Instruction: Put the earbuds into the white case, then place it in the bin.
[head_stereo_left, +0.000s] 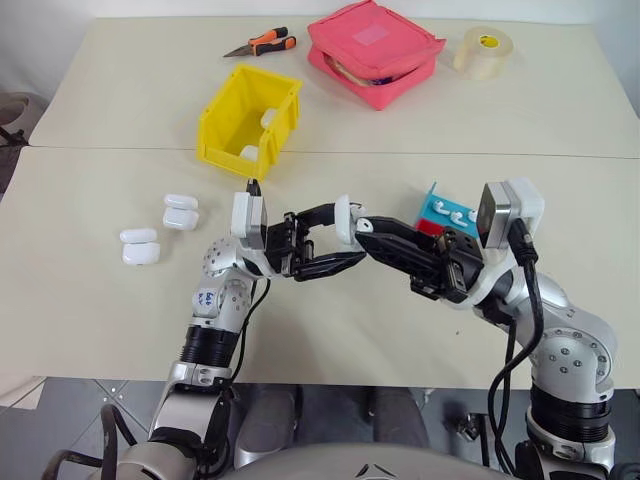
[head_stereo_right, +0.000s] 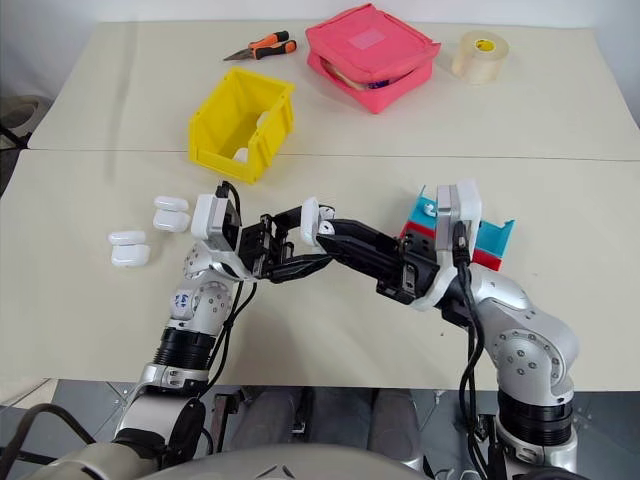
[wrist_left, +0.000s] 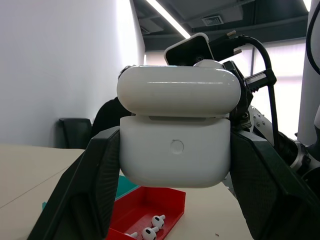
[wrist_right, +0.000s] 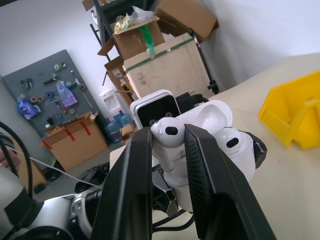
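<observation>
My left gripper (head_stereo_left: 335, 240) is shut on the white case (wrist_left: 175, 160) and holds it above the table with its lid up. My right gripper (head_stereo_left: 368, 228) reaches in from the right, shut on one of the earbuds (wrist_right: 167, 134), right at the open case. A second earbud (wrist_right: 232, 142) sits in the case's well. More earbuds (wrist_left: 152, 229) lie in the red-and-blue tray (head_stereo_left: 432, 207) behind my right arm. The yellow bin (head_stereo_left: 225, 135) stands beyond my left gripper with white cases (head_stereo_left: 268, 117) inside.
Two spare white cases (head_stereo_left: 181, 212) lie on the table to the left. At the back are a pink zip pouch (head_stereo_left: 375, 50), a tape roll (head_stereo_left: 485, 52) and orange-handled pliers (head_stereo_left: 262, 43). A seam between two tabletops runs under the front of the bin.
</observation>
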